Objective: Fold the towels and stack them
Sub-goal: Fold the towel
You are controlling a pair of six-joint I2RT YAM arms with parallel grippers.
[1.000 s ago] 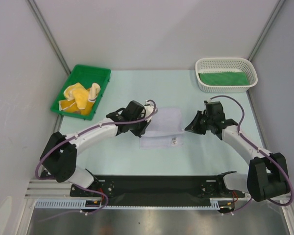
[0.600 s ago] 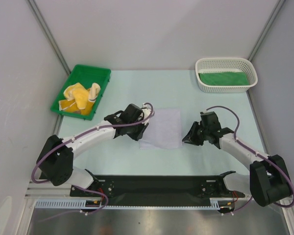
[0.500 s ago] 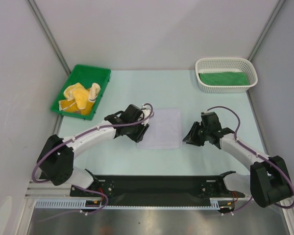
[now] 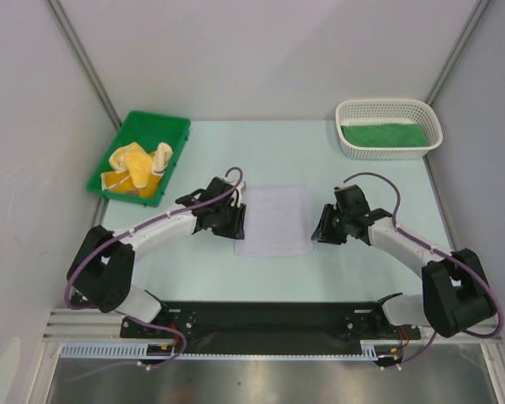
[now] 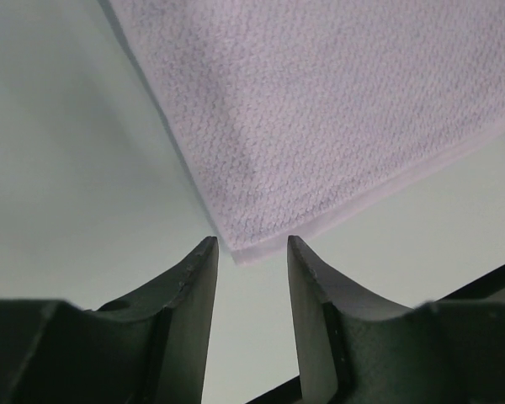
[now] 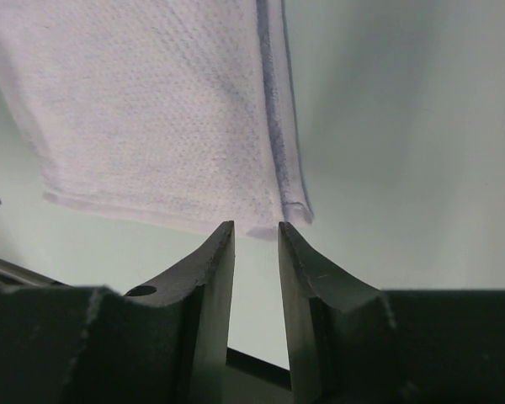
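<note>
pale green table (image 4: 261,151) under plain grey walls. left gripper (image 5: 248,244): jaws parted, nothing between them, a corner of the pale towel (image 5: 320,109) just ahead of the gap. right gripper (image 6: 255,227): jaws parted more narrowly, also empty, the towel's (image 6: 151,101) other near corner at their tips, its edge showing two layers.

from above, the left gripper (image 4: 233,220) sits just left of the towel (image 4: 274,220) and the right gripper (image 4: 320,229) just right of it. the towel lies flat on the table between them. a tray (image 4: 160,115) of yellow towels (image 4: 139,164) is well off to the towel's far left, a basket (image 4: 387,103) holding a green towel (image 4: 380,135) to its far right.

risks, as i judge them: a fingertip so near a corner could snag it on any move and peel the top layer back. a pinch could catch only one layer, so the next fold skews. uneven travel of the two arms would twist the cloth.

the towel looks nearly square; its longer axis seems to run from the arm bases toward the far wall, a short edge facing the bases.
</note>
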